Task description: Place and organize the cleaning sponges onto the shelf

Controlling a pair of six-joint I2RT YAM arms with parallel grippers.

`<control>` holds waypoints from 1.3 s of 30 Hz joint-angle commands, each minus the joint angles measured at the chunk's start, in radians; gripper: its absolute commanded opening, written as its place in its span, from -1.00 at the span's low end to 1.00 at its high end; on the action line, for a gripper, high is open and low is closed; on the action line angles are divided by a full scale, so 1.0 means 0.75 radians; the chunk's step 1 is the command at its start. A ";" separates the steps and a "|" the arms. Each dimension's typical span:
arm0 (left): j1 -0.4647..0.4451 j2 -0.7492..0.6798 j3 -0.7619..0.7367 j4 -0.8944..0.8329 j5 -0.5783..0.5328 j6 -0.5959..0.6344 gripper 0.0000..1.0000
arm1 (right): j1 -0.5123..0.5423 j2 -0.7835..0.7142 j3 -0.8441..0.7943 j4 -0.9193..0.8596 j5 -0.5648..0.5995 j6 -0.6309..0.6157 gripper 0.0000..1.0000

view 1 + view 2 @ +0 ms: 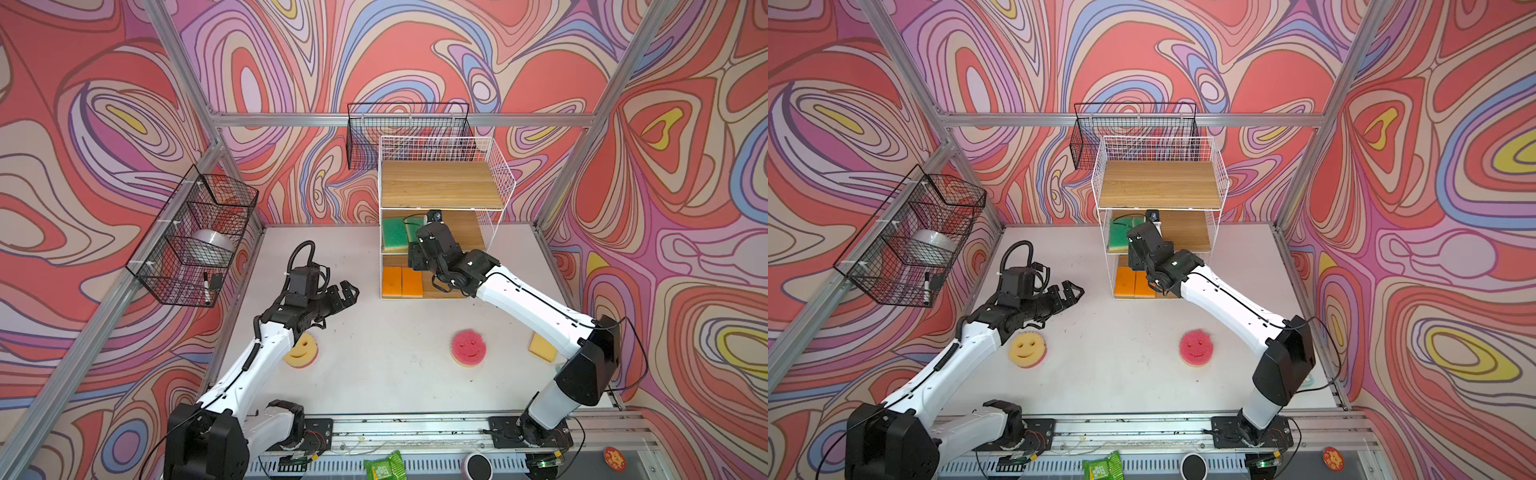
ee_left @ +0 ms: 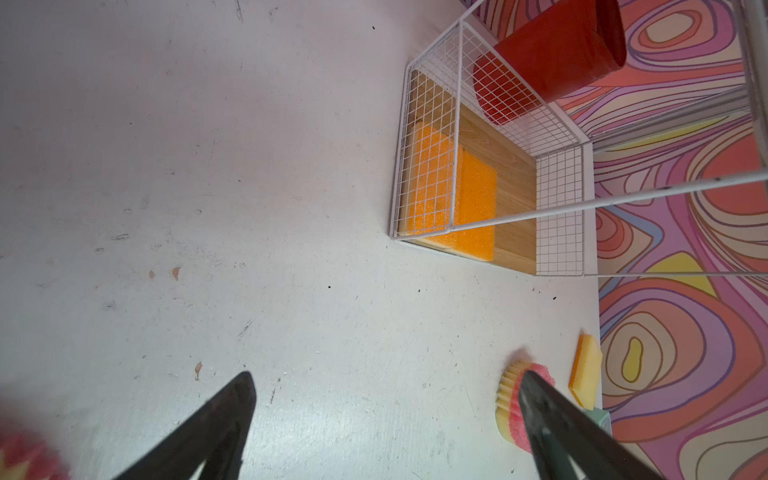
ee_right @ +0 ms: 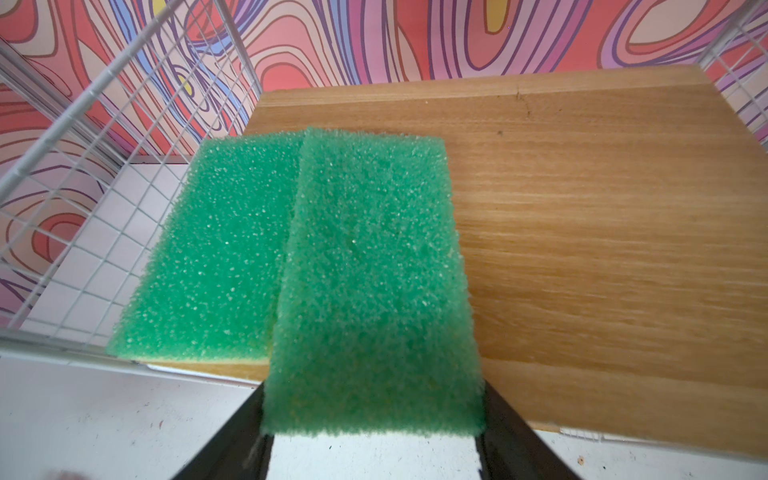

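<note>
Here the right gripper [image 3: 374, 392] reaches into the shelf [image 1: 508, 178], which stands at 12 o'clock on the table. A green sponge [image 3: 374, 270] lies over the middle board [image 3: 602, 228] between its jaws. Both jaws touch its long sides; whether they pinch it I cannot tell. Its long axis runs from 6 to 12, straight ahead of the gripper, and the other green sponge [image 3: 216, 249] touches it at 9 o'clock. I judge that a straight retreat toward 6 is needed. The left gripper [image 1: 351, 291] hangs wide and empty, well apart.

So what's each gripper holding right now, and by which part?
Left gripper open, empty. Right gripper flanks the near short end of a green-faced sponge lying on the shelf's middle board; gripped or merely flanked, cannot tell.
</note>
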 commanded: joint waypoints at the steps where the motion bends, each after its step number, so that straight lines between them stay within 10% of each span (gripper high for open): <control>1: -0.009 -0.006 -0.014 0.017 0.004 -0.013 1.00 | -0.010 0.023 0.045 0.039 0.008 0.000 0.53; 39: -0.009 -0.009 -0.016 0.015 0.004 -0.014 1.00 | -0.009 0.082 0.122 0.006 0.056 -0.081 0.63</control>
